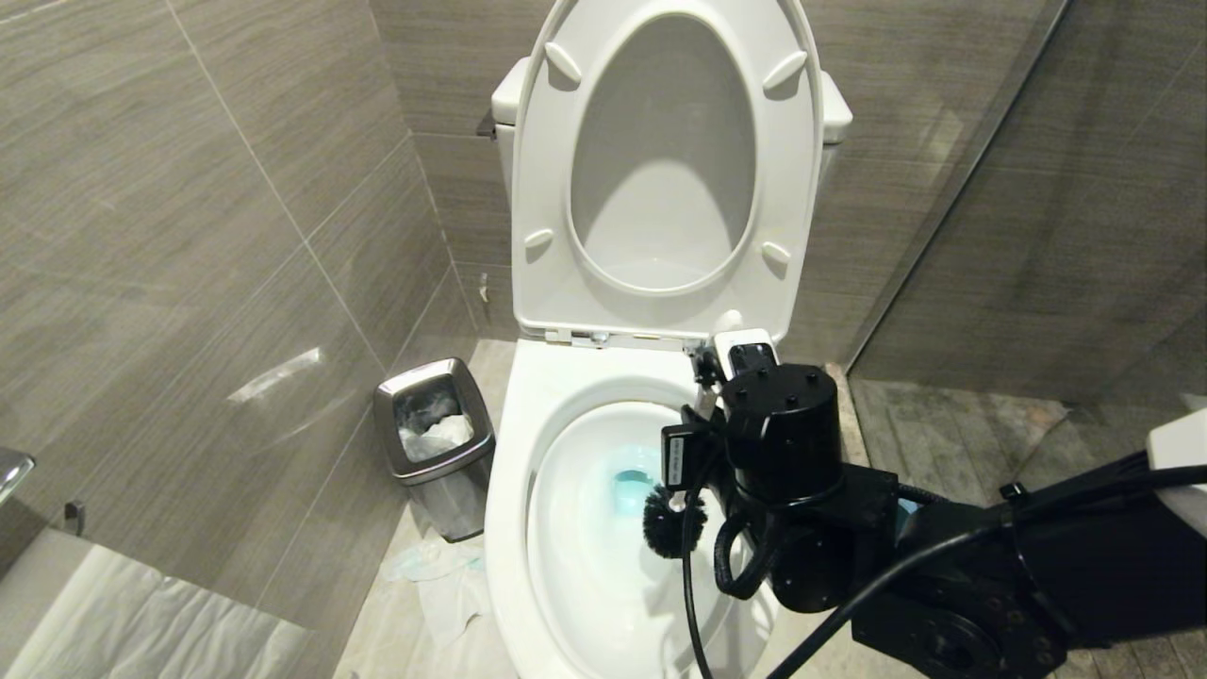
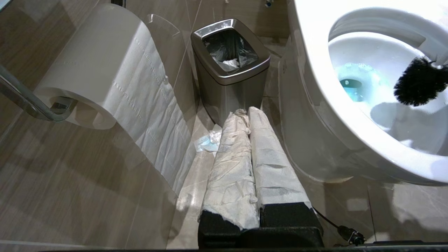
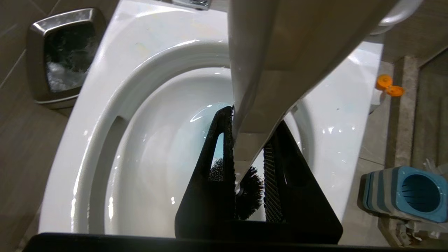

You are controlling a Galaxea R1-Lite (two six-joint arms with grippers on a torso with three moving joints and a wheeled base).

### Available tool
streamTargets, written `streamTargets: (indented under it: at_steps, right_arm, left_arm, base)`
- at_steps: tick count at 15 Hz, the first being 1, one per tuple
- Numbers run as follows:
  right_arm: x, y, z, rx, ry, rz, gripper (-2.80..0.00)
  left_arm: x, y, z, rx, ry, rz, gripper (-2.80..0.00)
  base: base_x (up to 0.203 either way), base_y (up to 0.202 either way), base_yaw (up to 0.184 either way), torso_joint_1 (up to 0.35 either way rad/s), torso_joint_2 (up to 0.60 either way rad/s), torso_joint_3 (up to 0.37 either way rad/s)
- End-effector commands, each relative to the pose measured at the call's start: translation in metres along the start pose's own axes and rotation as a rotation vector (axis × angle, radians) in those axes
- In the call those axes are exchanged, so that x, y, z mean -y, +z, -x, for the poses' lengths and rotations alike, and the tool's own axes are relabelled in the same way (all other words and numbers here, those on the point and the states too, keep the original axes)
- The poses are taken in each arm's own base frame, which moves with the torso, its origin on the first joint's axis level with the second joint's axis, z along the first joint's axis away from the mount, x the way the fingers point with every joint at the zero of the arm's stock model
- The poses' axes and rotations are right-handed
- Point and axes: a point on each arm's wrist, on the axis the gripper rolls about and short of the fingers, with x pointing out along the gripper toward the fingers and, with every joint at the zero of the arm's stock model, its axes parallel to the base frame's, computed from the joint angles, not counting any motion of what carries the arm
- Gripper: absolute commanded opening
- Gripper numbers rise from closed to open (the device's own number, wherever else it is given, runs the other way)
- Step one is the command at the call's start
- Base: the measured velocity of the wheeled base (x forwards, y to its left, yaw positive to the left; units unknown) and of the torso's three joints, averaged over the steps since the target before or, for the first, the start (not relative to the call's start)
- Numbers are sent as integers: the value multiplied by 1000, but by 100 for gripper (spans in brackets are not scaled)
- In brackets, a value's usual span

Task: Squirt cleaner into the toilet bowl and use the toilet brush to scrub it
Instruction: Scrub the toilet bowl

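Toilet bowl (image 1: 528, 415) fills the middle, seat and lid raised against the far wall, teal water pooled at its bottom. Left of it stands a steel bin (image 1: 436, 443). Right gripper (image 3: 246, 154), over the bowl's right side, is clamped on the toilet brush (image 1: 674, 521), bristles inside the basin above the water. Left gripper (image 2: 250, 115), paper-wrapped, rests closed low at the left.

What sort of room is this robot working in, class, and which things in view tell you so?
A bathroom, probably a small toilet stall. The clues: a white toilet with its seat raised, a paper roll on a wall holder, and a steel bin on the tiled floor beside grey tiled walls.
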Motion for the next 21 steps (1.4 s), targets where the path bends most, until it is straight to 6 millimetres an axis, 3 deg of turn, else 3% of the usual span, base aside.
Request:
streamTargets:
  at_steps: [1,5,9,17,21]
  right_arm:
    - [12,3,-5,5,-36,-11,-280]
    - [22,7,-19,15,-77,-25,-280]
    - [16,4,-46,24,-101,-32,-280]
    - [-18,9,-94,104,-98,-53,-280]
    - [-50,2,-92,110,-37,-36,-280]
  left_arm:
    - [0,0,0,0,0,0,-280]
    - [0,0,0,0,0,0,-280]
    - [0,0,0,0,0,0,-280]
    - [0,0,0,0,0,0,-280]
    - [0,0,0,0,0,0,-280]
  base:
    - [0,0,0,0,0,0]
    - [0,0,0,0,0,0]
    - [0,0,0,0,0,0]
    - [0,0,0,0,0,0]
    - [0,0,0,0,0,0]
